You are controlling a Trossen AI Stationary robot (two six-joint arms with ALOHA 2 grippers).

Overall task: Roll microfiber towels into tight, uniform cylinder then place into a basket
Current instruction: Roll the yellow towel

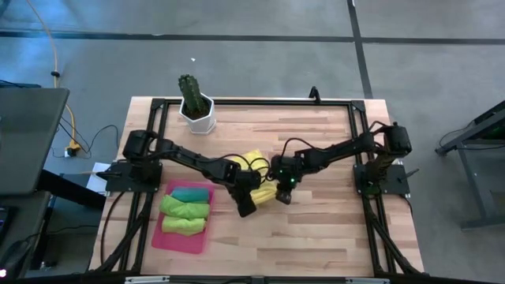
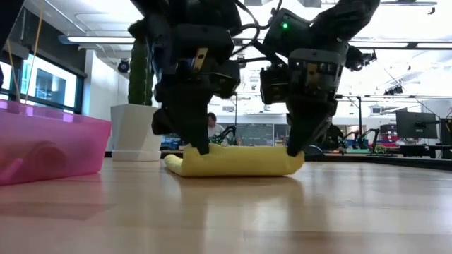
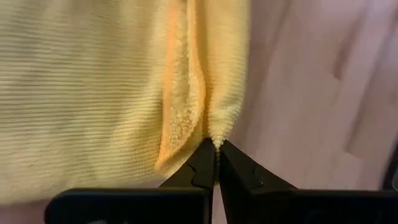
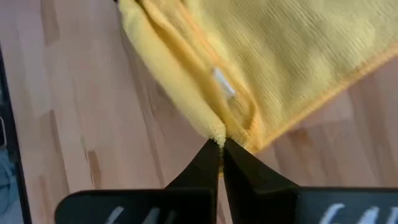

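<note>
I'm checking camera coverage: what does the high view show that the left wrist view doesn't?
Only the high view shows the pink basket holding teal and green rolled towels, the cactus pot, and both arms over the table. Only the left wrist view shows the left gripper fingers shut on the towel's edge. Both show the yellow towel and left gripper.

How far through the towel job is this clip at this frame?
Done: three rolled towels, teal, green and lime green, lie in the pink basket. In hand: the yellow towel lies partly folded on the table, with the left pincer and right pincer each shut on an edge. Left: finish rolling it and put it in the basket.
</note>
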